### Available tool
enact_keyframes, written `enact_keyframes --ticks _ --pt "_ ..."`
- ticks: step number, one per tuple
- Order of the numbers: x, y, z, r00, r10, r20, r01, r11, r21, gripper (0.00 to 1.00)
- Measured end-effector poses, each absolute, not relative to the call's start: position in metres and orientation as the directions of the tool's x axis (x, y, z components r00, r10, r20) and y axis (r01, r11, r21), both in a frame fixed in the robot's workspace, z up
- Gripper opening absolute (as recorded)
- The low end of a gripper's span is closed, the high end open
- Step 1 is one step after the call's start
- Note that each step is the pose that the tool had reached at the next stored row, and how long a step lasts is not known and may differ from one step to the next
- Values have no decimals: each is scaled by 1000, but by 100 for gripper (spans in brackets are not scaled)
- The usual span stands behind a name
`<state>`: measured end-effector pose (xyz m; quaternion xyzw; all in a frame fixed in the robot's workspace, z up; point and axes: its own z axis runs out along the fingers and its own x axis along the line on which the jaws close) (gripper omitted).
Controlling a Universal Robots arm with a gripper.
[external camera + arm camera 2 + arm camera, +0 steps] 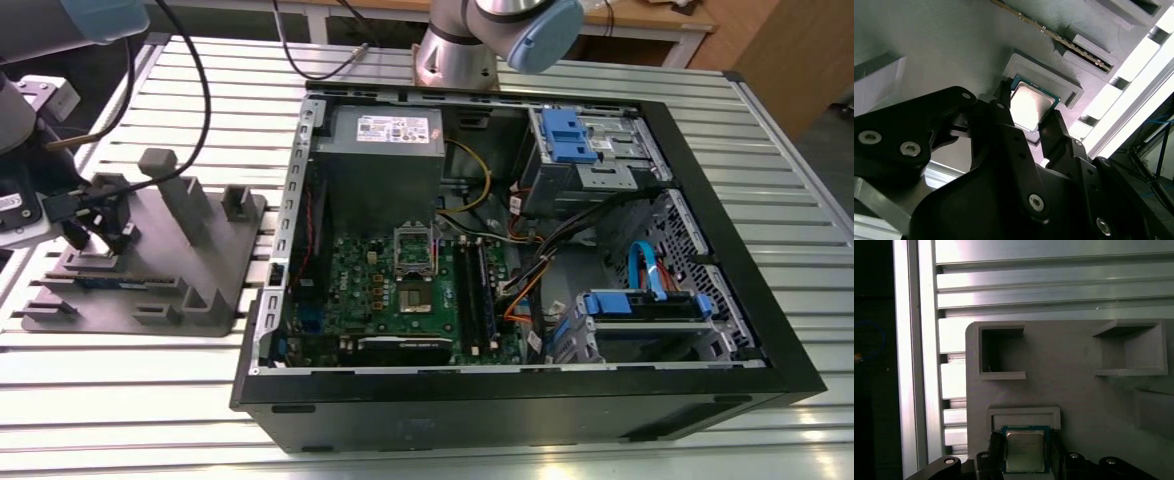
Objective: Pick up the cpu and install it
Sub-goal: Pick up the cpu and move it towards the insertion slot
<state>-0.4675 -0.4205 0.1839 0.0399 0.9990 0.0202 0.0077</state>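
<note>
Pick step: hand (1028, 110) is pinching the cpu (1025, 450) by two opposite edges, apparently gripping. The chip is sitting in its pocket on the grey fixture (174, 255), at 9 o'clock from the computer case (534, 410). Lift is calling for a straight, level pull.

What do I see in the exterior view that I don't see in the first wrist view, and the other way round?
The exterior view brings the big open computer case with its green motherboard, blue drive holders and the arm's base. The first wrist view brings the cpu up close, lying flat in its pocket in the grey tray, with the gripper right at it. Both have the grey tray, the gripper down at it, and the slatted metal table.
</note>
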Motion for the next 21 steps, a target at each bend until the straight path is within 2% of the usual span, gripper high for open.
enact_keyframes --ticks 21 --pt "-467 -420 204 -997 80 -14 79 996 41 47"
